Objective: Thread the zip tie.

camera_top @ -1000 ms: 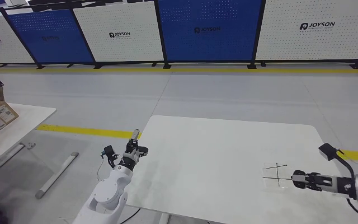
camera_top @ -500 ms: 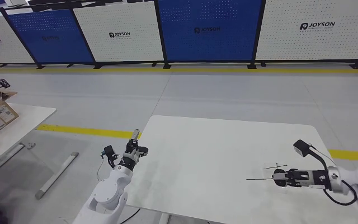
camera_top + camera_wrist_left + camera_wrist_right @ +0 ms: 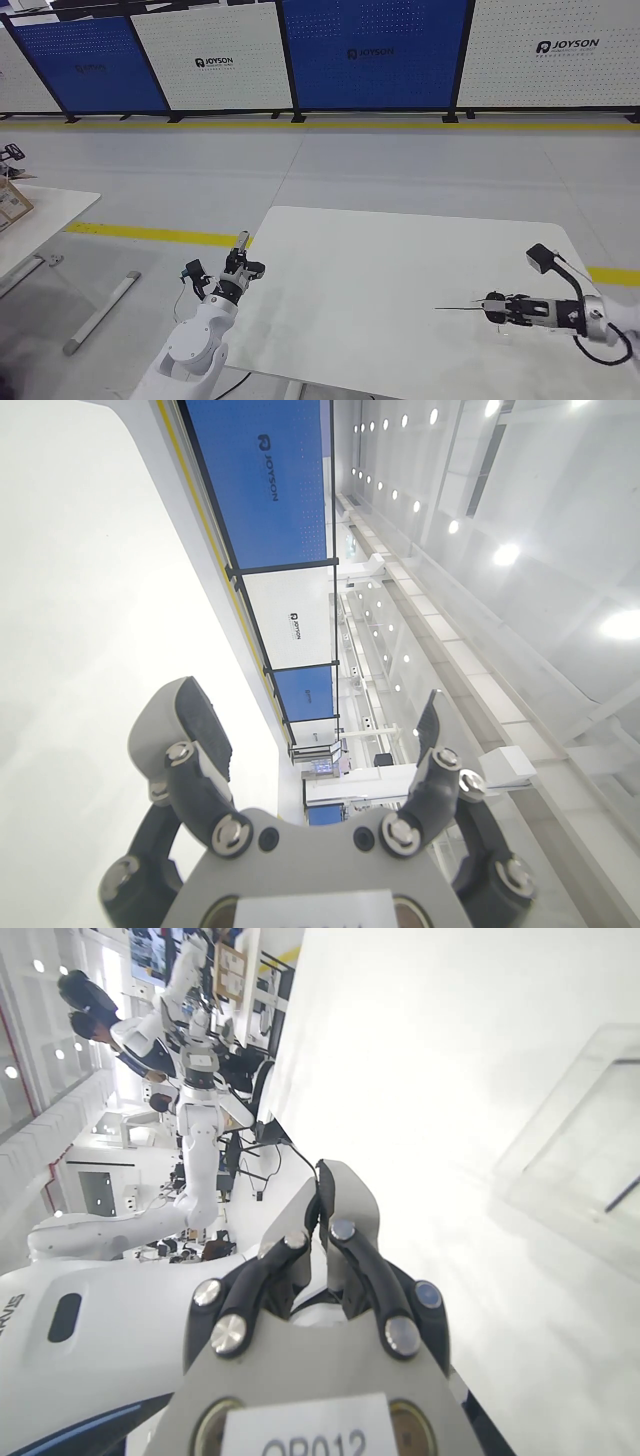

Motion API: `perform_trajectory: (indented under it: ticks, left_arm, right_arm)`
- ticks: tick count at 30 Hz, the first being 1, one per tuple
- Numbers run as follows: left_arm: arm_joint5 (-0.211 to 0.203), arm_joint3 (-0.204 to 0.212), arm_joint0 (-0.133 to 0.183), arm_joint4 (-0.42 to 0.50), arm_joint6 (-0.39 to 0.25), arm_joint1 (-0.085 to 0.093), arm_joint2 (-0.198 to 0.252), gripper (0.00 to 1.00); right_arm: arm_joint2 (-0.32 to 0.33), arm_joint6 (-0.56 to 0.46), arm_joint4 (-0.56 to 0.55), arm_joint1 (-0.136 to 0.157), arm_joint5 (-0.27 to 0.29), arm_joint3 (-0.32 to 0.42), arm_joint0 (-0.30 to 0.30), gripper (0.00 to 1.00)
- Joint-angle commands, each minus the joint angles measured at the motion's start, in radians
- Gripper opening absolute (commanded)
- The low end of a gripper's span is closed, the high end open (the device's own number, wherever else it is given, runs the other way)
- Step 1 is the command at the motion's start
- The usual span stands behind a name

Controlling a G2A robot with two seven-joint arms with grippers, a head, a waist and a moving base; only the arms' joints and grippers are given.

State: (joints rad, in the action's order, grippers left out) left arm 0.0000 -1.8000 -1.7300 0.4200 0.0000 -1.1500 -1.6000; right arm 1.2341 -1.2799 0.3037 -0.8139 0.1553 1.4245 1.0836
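Right gripper (image 3: 489,307) is over the worktop (image 3: 380,260), close to its near right corner; fingers pressed together, pinching one end of the zip tie (image 3: 460,308). The tie is a thin black strip, straight, sticking out of the fingertips toward the left edge and roughly parallel to the near edge; cannot tell whether its free tip touches the surface.

In the right wrist view a clear tray (image 3: 540,1113) lies flat on the worktop just beside that gripper; two more black strips lie inside it.

Left gripper (image 3: 310,700) is at the left edge of the worktop, toward the far left corner, well apart from the right gripper; fingers (image 3: 200,720) spread wide, nothing between them; it is aimed toward the far side, tilted up off the surface.
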Motion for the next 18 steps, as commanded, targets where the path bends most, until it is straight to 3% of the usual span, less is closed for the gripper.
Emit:
perform_trajectory:
  ticks: [1,5,7,11,18]
  left_arm:
    - [0.000,0.000,0.000,0.000,0.000,0.000,0.000,1.00]
    - [0.000,0.000,0.000,0.000,0.000,0.000,0.000,1.00]
    - [0.000,0.000,0.000,0.000,0.000,0.000,0.000,1.00]
    - [0.000,0.000,0.000,0.000,0.000,0.000,0.000,1.00]
    - [0.000,0.000,0.000,0.000,0.000,0.000,0.000,1.00]
  right_arm:
    - [0.012,0.012,0.017,0.000,0.040,0.011,0.008,0.00]
    - [-0.005,0.047,0.006,-0.006,0.047,0.044,-0.004,0.00]
    - [-0.054,0.086,-0.047,-0.017,-0.016,0.057,-0.036,0.00]
    - [-0.152,0.138,-0.069,-0.045,-0.078,0.040,-0.096,0.00]
    - [-0.152,0.138,-0.069,-0.045,-0.078,0.040,-0.096,0.00]
